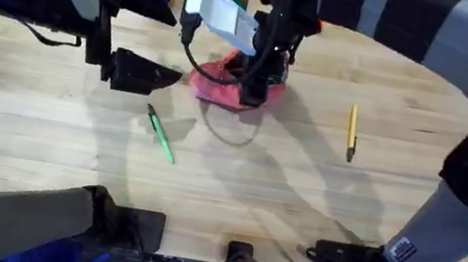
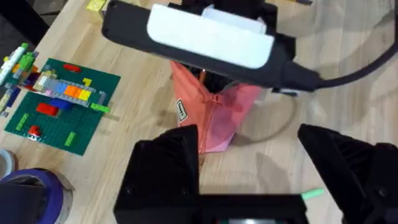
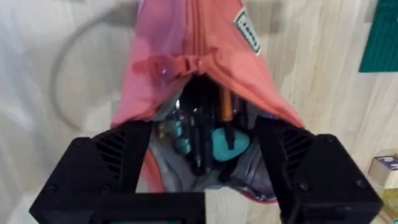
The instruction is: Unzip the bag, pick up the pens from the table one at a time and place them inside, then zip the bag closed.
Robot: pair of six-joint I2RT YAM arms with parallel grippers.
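Both tools gape, right tool [image 3: 199, 158] astride pink bag [image 3: 186, 56]; label [image 3: 247, 30] unreadable.

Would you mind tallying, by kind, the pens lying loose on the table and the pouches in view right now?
Green pen on the table: 1
Yellow pen on the table: 1
Pink pouch: 1
Total: 3

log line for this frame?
bag: part open | right end effector: at its mouth | left end effector: open, empty | pens: on table
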